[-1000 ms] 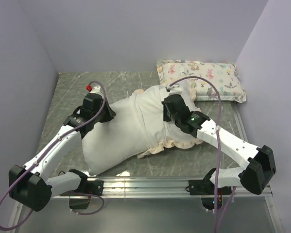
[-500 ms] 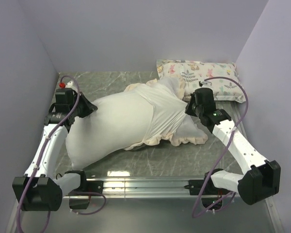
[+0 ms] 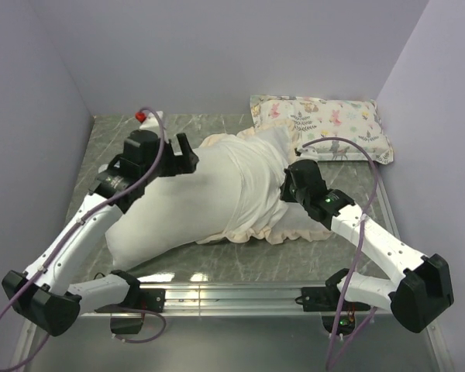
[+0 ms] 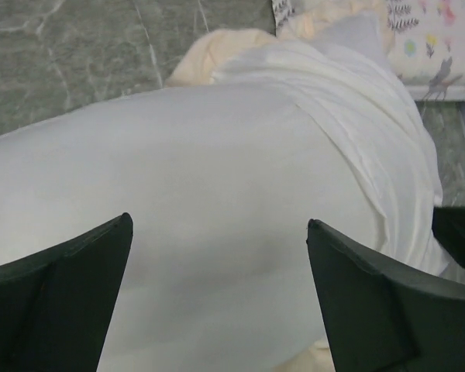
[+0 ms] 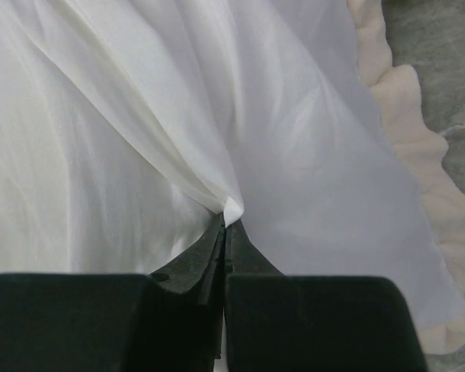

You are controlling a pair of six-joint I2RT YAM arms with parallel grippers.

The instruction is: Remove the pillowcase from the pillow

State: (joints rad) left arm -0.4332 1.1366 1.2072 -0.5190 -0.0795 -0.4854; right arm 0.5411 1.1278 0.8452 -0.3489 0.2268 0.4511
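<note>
left gripper [image 3: 186,155]: half a second ago far out to the left at the pillow's end; now swung back right, over the far edge of the large plain white soft pillow [image 3: 167,209], fingers spread wide.
right gripper [image 3: 287,186]: was drawn out right, beside the small animal-print pillow [image 3: 333,124]; now back left and nearer, pinching a fold of the white inside-out fabric pillowcase [image 3: 248,167].
cream ruffled border [image 3: 291,230]: fanned out rightwards before; now still spread out below the right gripper.
pillow: left end sits about where it was.

Pillowcase [image 3: 256,186]: thin white cloth, creased, cream ruffled edge. Pillow [image 3: 167,217]: smooth matt white fabric. Table [image 3: 201,125]: grey marbled, slight sheen.
</note>
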